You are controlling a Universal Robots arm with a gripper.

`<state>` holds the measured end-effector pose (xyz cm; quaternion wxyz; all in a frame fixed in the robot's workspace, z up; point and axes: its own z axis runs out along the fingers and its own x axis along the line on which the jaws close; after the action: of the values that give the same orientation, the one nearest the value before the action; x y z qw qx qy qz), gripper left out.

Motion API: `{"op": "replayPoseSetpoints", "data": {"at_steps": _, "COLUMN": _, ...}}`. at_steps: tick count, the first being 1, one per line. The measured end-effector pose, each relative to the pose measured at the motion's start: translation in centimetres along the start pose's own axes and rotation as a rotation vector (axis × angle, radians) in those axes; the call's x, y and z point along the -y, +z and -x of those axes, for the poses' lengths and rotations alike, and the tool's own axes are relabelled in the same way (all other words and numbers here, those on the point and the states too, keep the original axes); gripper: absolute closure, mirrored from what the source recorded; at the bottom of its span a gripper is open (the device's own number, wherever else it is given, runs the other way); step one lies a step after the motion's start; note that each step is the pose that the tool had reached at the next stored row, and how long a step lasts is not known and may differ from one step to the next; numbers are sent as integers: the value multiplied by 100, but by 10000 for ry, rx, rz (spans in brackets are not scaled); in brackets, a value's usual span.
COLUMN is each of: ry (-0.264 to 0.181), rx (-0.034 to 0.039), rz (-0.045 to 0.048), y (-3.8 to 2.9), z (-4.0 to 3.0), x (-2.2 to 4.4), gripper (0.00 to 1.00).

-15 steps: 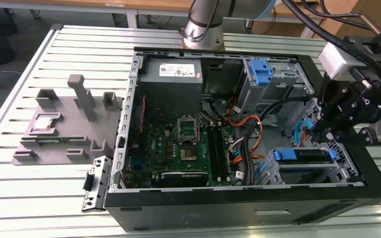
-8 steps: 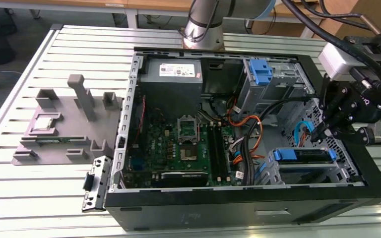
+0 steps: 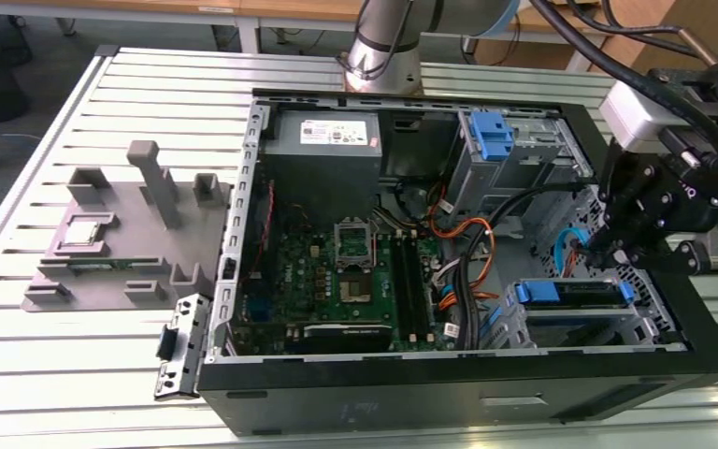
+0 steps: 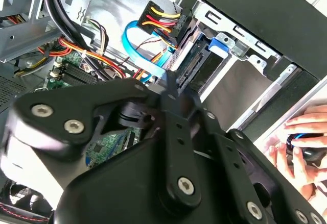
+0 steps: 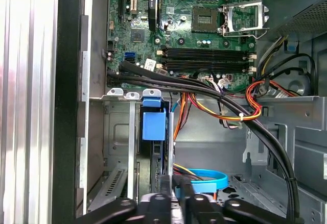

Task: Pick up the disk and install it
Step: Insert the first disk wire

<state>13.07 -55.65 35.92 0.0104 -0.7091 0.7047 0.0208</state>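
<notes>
The disk sits seated in its drive cage near the front corner of the open computer case, blue rails engaged, while the gripper hovers just above its cabled end, whether gripping anything I cannot tell.

Open black tower computer case lies on its side on the slatted metal table. Grey plastic fixture block sits on the table at the exterior view's left, apart from the case. Inside: green motherboard centre, grey power-supply box behind it, blue-railed silver disk in the drive cage at the exterior view's right. Black gripper just above that cage.
</notes>
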Motion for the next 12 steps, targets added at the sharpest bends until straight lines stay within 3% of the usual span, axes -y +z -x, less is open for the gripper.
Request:
{"op": "replayPoseSetpoints", "data": {"at_steps": 1, "ry": 0, "rx": 0, "rz": 0, "y": 0, "z": 0, "x": 0, "gripper": 77}}
{"op": "replayPoseSetpoints", "data": {"at_steps": 2, "ry": 0, "rx": 1, "rz": 0, "y": 1, "z": 0, "x": 0, "gripper": 70}}
{"op": "replayPoseSetpoints", "data": {"at_steps": 4, "ry": -1, "rx": 12, "rz": 0, "y": 1, "z": 0, "x": 0, "gripper": 70}}
{"op": "replayPoseSetpoints", "data": {"at_steps": 5, "ry": -1, "rx": 84, "rz": -1, "y": 3, "z": -1, "x": 0, "gripper": 70}}
{"op": "replayPoseSetpoints", "data": {"at_steps": 7, "ry": -6, "rx": 425, "rz": -3, "y": 1, "z": -6, "x": 0, "gripper": 70}}
{"op": "replayPoseSetpoints", "data": {"at_steps": 8, "ry": -7, "rx": 509, "rz": -4, "y": 2, "z": -11, "x": 0, "gripper": 70}}
{"op": "replayPoseSetpoints", "data": {"at_steps": 12, "ry": 6, "rx": 522, "rz": -4, "y": 9, "z": -22, "x": 3, "gripper": 70}}
